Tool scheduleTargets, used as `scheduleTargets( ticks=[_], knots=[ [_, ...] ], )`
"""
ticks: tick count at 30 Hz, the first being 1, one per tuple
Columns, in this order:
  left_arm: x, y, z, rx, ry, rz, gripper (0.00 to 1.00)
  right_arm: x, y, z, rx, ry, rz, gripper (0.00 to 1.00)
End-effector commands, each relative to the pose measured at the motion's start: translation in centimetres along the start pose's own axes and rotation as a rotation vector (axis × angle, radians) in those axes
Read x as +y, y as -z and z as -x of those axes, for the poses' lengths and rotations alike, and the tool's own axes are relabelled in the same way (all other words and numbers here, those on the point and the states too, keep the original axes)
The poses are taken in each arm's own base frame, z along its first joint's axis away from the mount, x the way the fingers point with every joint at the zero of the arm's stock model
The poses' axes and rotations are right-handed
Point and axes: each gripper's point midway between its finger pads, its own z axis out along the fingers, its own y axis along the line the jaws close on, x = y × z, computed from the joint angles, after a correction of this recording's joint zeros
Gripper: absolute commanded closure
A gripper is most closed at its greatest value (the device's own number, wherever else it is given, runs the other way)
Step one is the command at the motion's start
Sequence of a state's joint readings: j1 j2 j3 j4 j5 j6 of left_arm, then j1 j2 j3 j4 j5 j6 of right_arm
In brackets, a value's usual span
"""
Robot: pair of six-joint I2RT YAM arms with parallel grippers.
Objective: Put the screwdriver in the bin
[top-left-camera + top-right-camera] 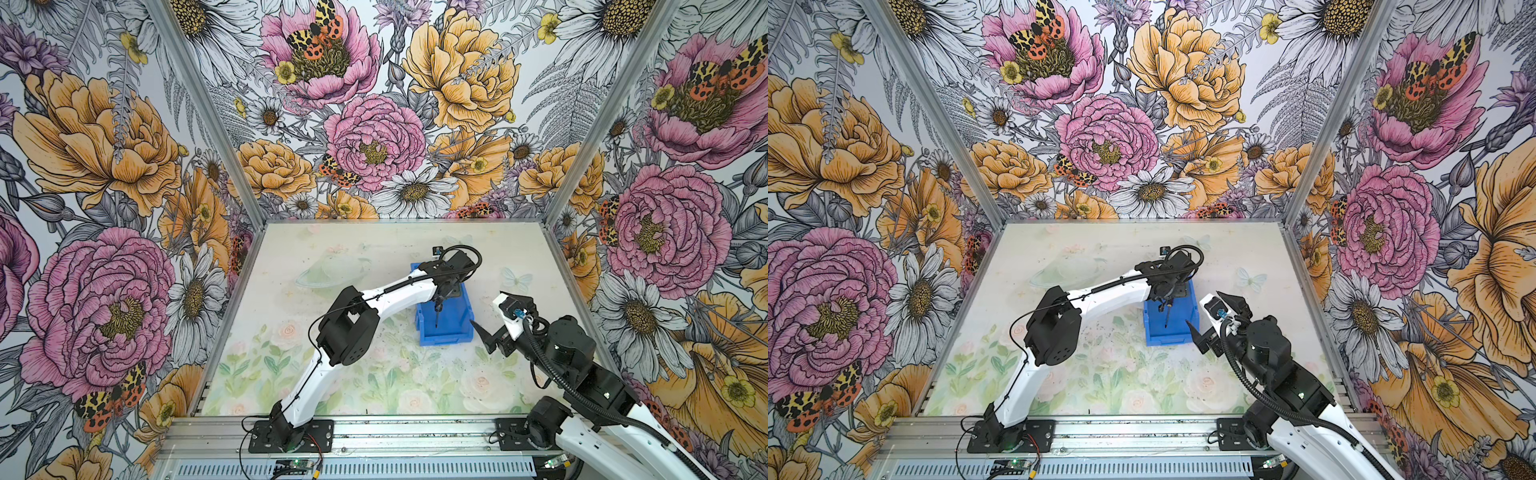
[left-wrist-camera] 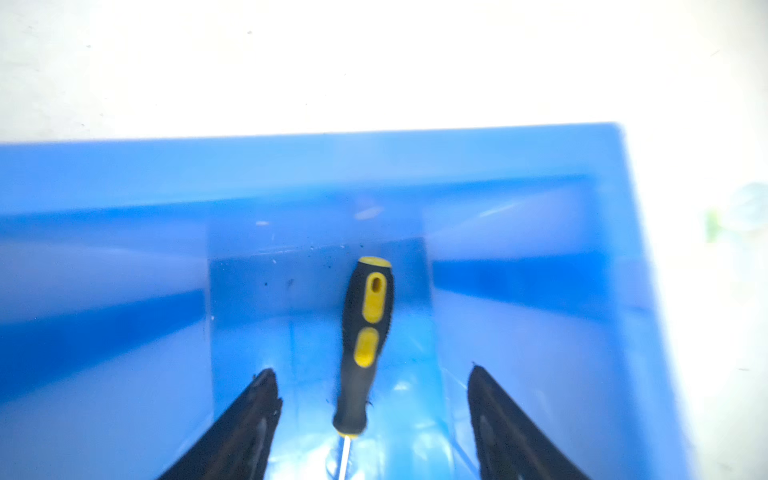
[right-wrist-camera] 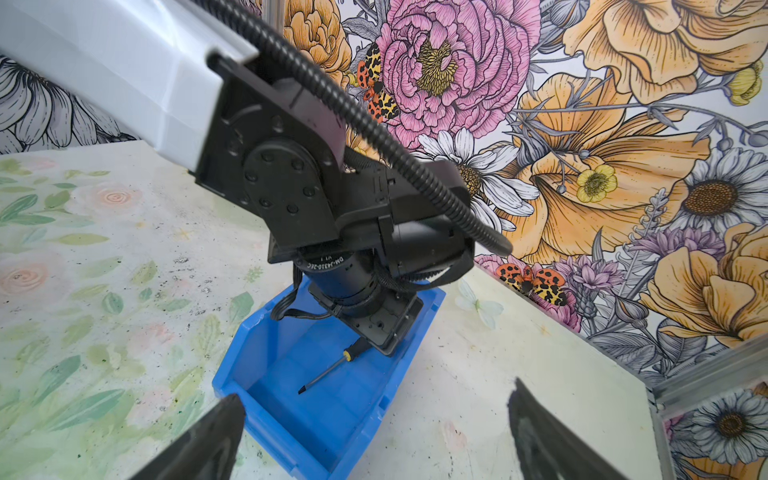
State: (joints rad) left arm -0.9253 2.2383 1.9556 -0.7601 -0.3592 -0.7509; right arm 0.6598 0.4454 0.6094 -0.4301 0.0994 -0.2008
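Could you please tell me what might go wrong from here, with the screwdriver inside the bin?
The left tool is open low inside the bin, fingers either side of the screwdriver; a sideways retreat might catch the handle or drag the bin. The right tool, open, hovers close beside the bin; a move inward could bump it.

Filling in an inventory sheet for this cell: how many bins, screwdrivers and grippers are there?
Bins: 1, the blue bin.
Screwdrivers: 1, the screwdriver, inside it.
Grippers: 2, the left gripper and the right gripper, both open.
Total: 4.
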Motion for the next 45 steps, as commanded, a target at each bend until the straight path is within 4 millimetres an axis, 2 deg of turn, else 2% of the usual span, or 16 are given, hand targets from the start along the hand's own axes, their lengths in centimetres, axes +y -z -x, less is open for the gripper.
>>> scheduleTargets(
  ticks=[1,3,6,8,10,12,16,19,24,28,30,32,36,40,42,45],
  knots=[
    [-1.1,5.9,3.2,-0.112,-0.041,-0.053,0.17,-1.1,-0.1,-0.3,0.03,-0.036,-0.063,0.01],
    [-0.5,7.7,3.6,-0.133,-0.059,-0.055,0.12,-2.0,0.0,-0.1,0.045,-0.071,-0.105,0.01],
    [1.3,10.0,4.1,-0.165,-0.087,-0.042,0.06,-3.5,0.1,-0.3,0.064,-0.156,-0.192,0.0],
    [2.9,11.3,4.3,-0.185,-0.103,-0.036,0.01,-4.2,0.0,-1.2,0.085,-0.204,-0.25,0.0],
    [4.9,13.1,4.6,-0.213,-0.118,-0.039,0.02,-5.1,-0.2,-2.6,0.119,-0.254,-0.319,0.0],
    [7.0,14.1,4.3,-0.227,-0.137,-0.027,0.01,-6.0,0.0,-3.4,0.138,-0.304,-0.387,0.01],
    [12.2,16.2,3.6,-0.263,-0.18,0.023,0.01,-7.4,0.2,-4.2,0.151,-0.365,-0.474,0.01],
    [16.8,17.2,3.0,-0.287,-0.134,0.048,0.01,-8.6,0.3,-5.2,0.182,-0.394,-0.554,0.01],
    [23.5,19.5,2.6,-0.437,-0.093,0.079,0.01,-10.6,0.8,-6.8,0.211,-0.466,-0.668,0.0],
    [29.5,21.4,2.4,-0.528,0.066,0.153,0.01,-12.7,2.0,-8.4,0.231,-0.467,-0.826,0.0],
    [32.5,21.3,1.6,-0.547,0.142,0.209,0.01,-13.7,2.7,-9.2,0.229,-0.446,-0.896,0.01],
    [35.0,20.3,0.5,-0.538,0.176,0.233,0.01,-14.4,2.7,-10.0,0.225,-0.438,-0.917,0.0],
    [37.5,19.9,0.1,-0.577,0.175,0.252,0.01,-14.5,1.3,-12.6,0.216,-0.469,-0.855,0.0],
    [39.2,19.8,0.3,-0.621,0.136,0.31,0.01,-15.1,-0.7,-13.5,0.175,-0.479,-0.798,0.01],
    [40.2,19.1,0.2,-0.611,0.137,0.341,0.01,-15.4,-2.0,-13.6,0.181,-0.452,-0.763,0.01],
    [41.4,17.6,0.1,-0.583,0.113,0.388,0.01,-16.1,-3.8,-14.9,0.238,-0.435,-0.74,0.01]
  ],
)
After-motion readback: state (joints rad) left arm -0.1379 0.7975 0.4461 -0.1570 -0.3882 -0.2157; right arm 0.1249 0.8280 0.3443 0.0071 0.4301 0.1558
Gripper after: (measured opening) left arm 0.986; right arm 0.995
